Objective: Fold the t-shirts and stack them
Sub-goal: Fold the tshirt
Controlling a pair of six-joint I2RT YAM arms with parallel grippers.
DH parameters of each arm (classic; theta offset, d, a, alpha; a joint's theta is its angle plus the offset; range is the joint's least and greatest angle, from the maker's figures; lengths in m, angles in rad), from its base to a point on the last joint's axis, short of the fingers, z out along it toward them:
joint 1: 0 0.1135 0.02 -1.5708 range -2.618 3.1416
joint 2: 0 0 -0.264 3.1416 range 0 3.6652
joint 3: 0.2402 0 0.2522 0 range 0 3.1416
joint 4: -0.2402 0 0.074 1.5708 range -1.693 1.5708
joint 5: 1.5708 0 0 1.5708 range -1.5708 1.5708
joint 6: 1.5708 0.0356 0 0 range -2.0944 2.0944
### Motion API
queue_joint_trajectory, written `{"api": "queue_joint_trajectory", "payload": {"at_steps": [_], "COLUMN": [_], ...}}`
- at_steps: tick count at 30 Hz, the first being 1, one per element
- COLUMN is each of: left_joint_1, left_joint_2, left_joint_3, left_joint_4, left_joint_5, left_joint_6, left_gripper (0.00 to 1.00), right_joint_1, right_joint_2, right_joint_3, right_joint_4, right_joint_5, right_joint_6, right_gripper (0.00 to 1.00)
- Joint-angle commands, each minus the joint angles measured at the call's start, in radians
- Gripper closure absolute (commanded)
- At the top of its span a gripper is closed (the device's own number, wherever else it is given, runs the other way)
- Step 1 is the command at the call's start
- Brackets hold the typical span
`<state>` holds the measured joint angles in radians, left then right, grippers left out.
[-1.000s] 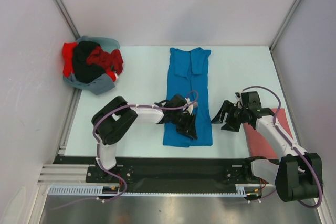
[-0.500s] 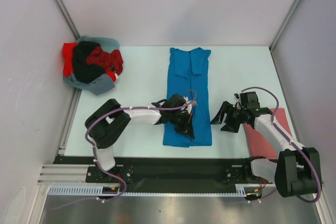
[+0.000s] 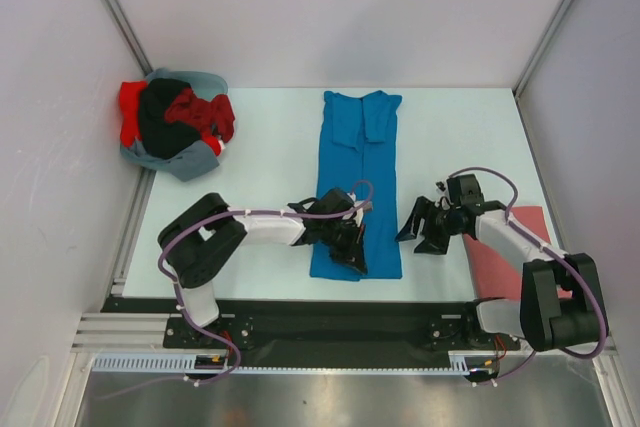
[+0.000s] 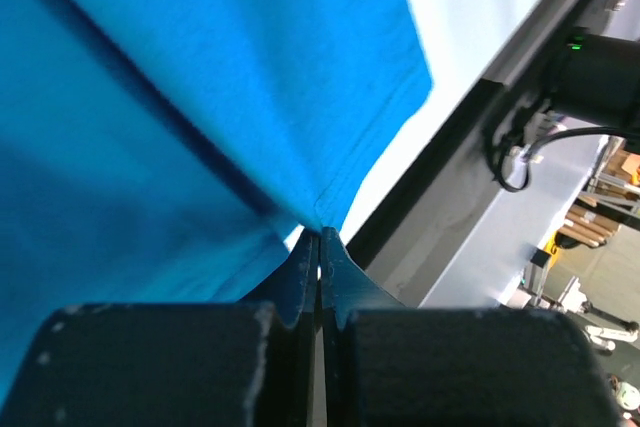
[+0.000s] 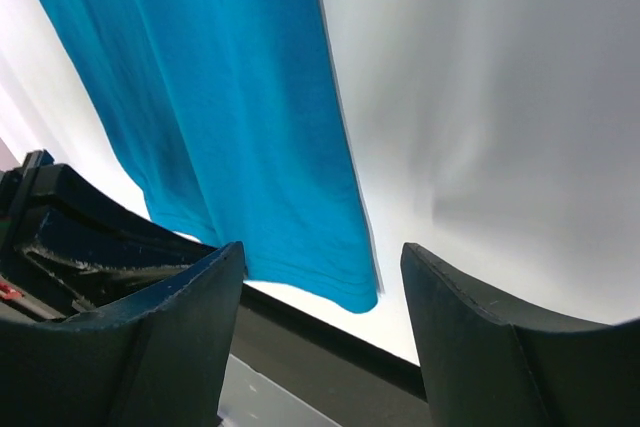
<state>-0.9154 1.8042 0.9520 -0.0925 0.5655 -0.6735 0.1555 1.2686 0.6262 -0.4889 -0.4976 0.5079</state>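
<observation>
Left wrist view: the left gripper (image 4: 320, 247) pinches shut on the hem of the blue t-shirt (image 4: 200, 97), at its 6 o'clock end. The right gripper (image 3: 415, 237) has its fingers apart, just beside the shirt at 3 o'clock.

The left gripper (image 3: 348, 247) — partly open a second ago — has pinched shut on the near hem of the blue t-shirt (image 3: 358, 147) and slid slightly toward 6 o'clock. The right gripper (image 3: 425, 228) has edged toward 9 o'clock — closer to the shirt's side.
</observation>
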Motion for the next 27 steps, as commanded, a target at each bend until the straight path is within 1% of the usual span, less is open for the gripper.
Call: {"api": "queue_joint_trajectory", "payload": {"at_steps": [1,6,12,13,15,16,18,19,21,22,24,25,26,27], "left_joint_1": [-0.005,-0.005,-0.005,-0.005,-0.005,-0.005,-0.005,-0.005,-0.005,-0.005,0.001,0.004,0.024,0.041], "left_joint_2": [-0.034,-0.019,0.018,0.024,0.032,0.026,-0.002,-0.046,-0.100,-0.164,-0.231,-0.296,-0.330,-0.356], "left_joint_3": [-0.015,0.011,0.022,0.028,0.044,0.047,0.057,0.062,0.079,0.083,0.080,0.071,0.041,0.019], "left_joint_4": [-0.006,-0.055,-0.082,-0.087,-0.095,-0.096,-0.121,-0.136,-0.196,-0.217,-0.286,-0.308,-0.343,-0.354], "left_joint_5": [-0.026,-0.047,-0.041,-0.030,-0.009,0.006,0.013,0.016,0.025,0.027,0.013,-0.002,-0.036,-0.036], "left_joint_6": [-0.015,0.002,0.014,0.018,0.043,0.054,0.093,0.106,0.152,0.167,0.195,0.199,0.199,0.198], "left_gripper": [1.00,1.00,1.00,0.98,0.89,0.77,0.67,0.58,0.52,0.50,0.48,0.46,0.45,0.45], "right_joint_1": [0.021,0.044,0.064,0.065,0.072,0.073,0.079,0.079,0.085,0.088,0.093,0.095,0.096,0.098], "right_joint_2": [0.018,0.026,0.038,0.037,0.037,0.034,0.026,0.022,0.005,-0.001,-0.020,-0.023,-0.025,-0.026], "right_joint_3": [-0.008,-0.029,-0.036,-0.039,-0.042,-0.042,-0.045,-0.046,-0.051,-0.056,-0.065,-0.071,-0.074,-0.085], "right_joint_4": [0.032,0.052,0.053,0.055,0.049,0.044,0.035,0.023,0.007,0.000,-0.007,-0.008,-0.007,-0.005], "right_joint_5": [-0.018,-0.013,-0.004,-0.004,-0.004,-0.002,-0.002,-0.009,-0.012,-0.018,-0.022,-0.028,-0.032,-0.035], "right_joint_6": [0.011,0.029,0.032,0.034,0.037,0.040,0.038,0.038,0.037,0.038,0.038,0.037,0.037,0.037], "right_gripper": [0.30,0.35,0.39,0.40,0.40,0.40,0.40,0.40,0.39,0.39,0.39,0.40,0.40,0.40]}}
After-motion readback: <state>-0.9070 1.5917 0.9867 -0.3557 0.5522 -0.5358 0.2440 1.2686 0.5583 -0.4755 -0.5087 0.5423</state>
